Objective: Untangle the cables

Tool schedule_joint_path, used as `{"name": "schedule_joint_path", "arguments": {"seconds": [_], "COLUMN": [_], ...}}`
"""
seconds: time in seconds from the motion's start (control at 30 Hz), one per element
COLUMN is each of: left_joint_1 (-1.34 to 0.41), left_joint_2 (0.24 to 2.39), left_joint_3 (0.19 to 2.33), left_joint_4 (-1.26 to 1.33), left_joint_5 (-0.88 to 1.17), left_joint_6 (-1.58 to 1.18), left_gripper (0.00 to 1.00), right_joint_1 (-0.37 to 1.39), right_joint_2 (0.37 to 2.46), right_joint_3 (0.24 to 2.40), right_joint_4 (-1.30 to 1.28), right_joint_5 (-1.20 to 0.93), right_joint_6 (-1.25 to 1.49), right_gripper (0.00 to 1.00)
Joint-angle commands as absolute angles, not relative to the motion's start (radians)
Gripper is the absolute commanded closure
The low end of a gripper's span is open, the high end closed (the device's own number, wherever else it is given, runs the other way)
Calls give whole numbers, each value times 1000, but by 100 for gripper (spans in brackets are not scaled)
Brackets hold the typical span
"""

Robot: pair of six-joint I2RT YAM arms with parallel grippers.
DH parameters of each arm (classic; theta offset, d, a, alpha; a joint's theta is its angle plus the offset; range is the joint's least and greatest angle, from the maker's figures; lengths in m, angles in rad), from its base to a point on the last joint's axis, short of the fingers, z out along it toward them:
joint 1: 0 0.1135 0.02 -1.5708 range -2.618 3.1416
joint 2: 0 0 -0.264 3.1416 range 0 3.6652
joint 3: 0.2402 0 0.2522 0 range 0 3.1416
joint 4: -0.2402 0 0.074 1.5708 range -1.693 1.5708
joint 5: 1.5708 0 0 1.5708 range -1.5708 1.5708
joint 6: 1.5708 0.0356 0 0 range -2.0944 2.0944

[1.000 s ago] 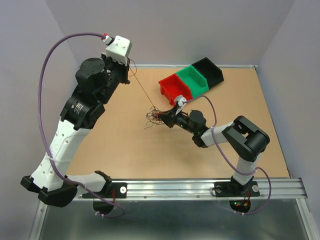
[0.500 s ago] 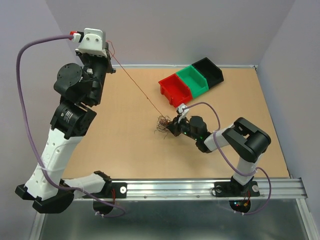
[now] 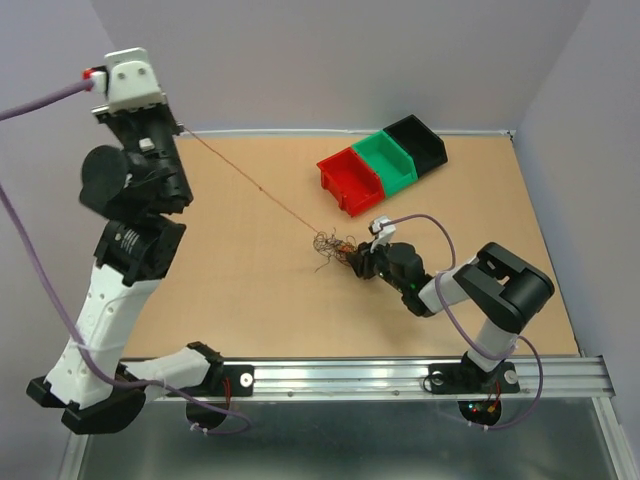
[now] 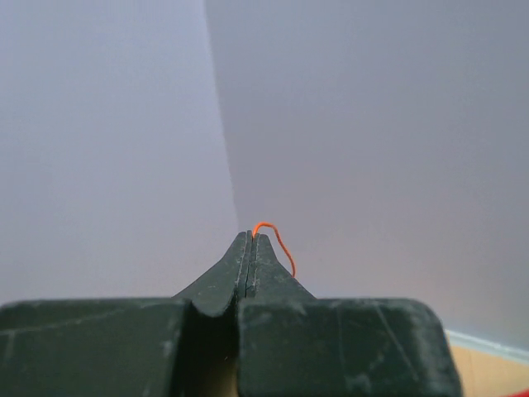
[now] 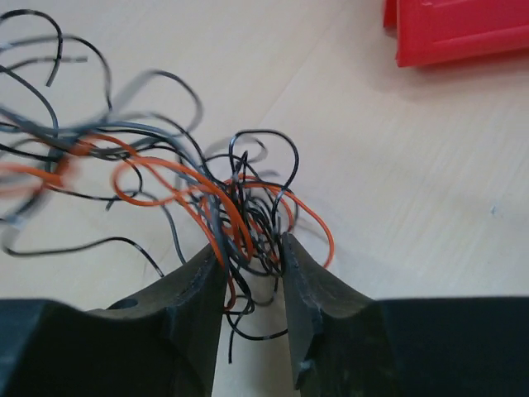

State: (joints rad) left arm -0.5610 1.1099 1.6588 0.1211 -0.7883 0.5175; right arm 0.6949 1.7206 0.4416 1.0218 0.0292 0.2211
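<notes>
Stretching wire: one red-orange wire [image 3: 256,184] is drawn out of the clump in a straight line, lifted off the worktop [image 3: 240,300] and run up toward its far left corner.
Left claw [image 4: 250,241]: pressed fully together, with the end of that wire pinched at the tips. A tiny orange loop is left poking out beside them, and the whole thing is held way up high over the far left corner.
Right claw [image 5: 252,269]: parked low at the clump with the jaws stood apart. Black and orange strands are caught in the gap but nothing looks squeezed.
Cables [image 3: 328,245]: a wiry mess of black and red-orange strands, laid on the worktop around the middle, a bit toward the right edge.
Bins: red bin [image 3: 350,180], green bin [image 3: 388,162] and black bin [image 3: 418,142] are lined up side by side near the far right corner. The red one is placed nearest the clump, but apart from it.
</notes>
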Motion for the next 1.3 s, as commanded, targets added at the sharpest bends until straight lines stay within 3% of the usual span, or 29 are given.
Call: {"name": "schedule_joint_path", "arguments": {"seconds": [0.0,0.07,0.1,0.13,0.2,0.57,0.7,0.93,1.1,1.27], "left_joint_1": [-554,-554,-554,-554,-554,-543,-535,-526,-526,-526], "left_joint_2": [1022,1006,1002,1003,1028,1040,1022,1020,1002,1095], "left_joint_3": [1672,1661,1649,1640,1631,1585,1540,1500,1471,1361], "left_joint_4": [364,345,316,314,304,568,707,736,386,204], "left_joint_5": [-899,-858,-838,-827,-821,-972,-1012,-1006,-761,-606], "left_joint_6": [646,624,594,591,588,797,936,951,622,515], "left_gripper": [100,100,100,100,100,100,100,100,100,100], "right_joint_1": [693,693,693,693,693,654,549,528,528,529], "right_joint_2": [1681,1668,1660,1657,1651,1594,1577,1556,1488,1408], "right_joint_3": [411,403,400,400,402,380,359,341,325,316], "right_joint_4": [1020,1019,1019,1019,1017,917,911,910,914,908], "right_joint_5": [112,106,92,87,86,356,295,285,140,-24], "right_joint_6": [226,219,216,216,216,337,379,387,345,311], "right_gripper": [62,64,74,96,100,99,100,100,100,99]}}
